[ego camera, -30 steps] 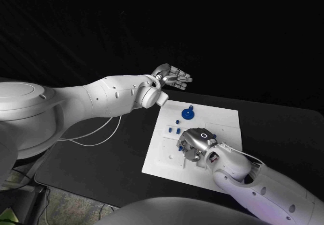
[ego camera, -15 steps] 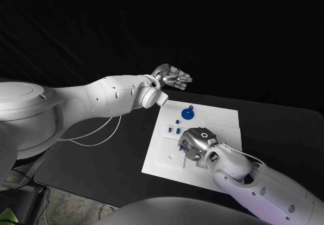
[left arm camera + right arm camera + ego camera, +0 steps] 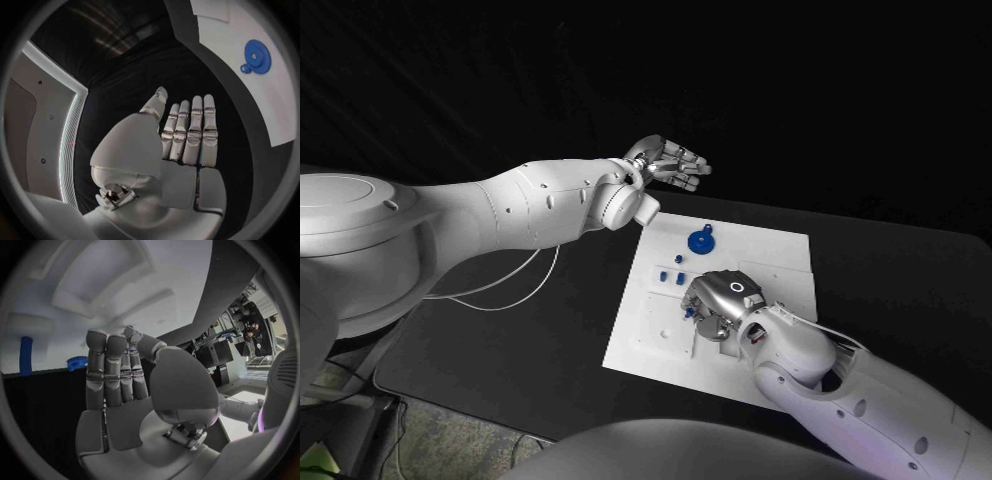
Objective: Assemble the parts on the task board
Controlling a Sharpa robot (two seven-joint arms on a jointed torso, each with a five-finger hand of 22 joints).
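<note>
- Presently, left silver hand [image 3: 672, 164] hovers beyond the white task board [image 3: 776, 245], fingers straight, together, empty.
- Right silver hand [image 3: 721, 305] hovers over board — grasp apparently empty.
- Blue gear part [image 3: 700, 240] lies at far end.

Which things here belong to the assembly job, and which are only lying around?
Belong to the job:
- task board
- blue gear
- small blue parts
- right hand, over the board
- left hand, held away from the board

Just lying about:
- white cable on the black table
</note>
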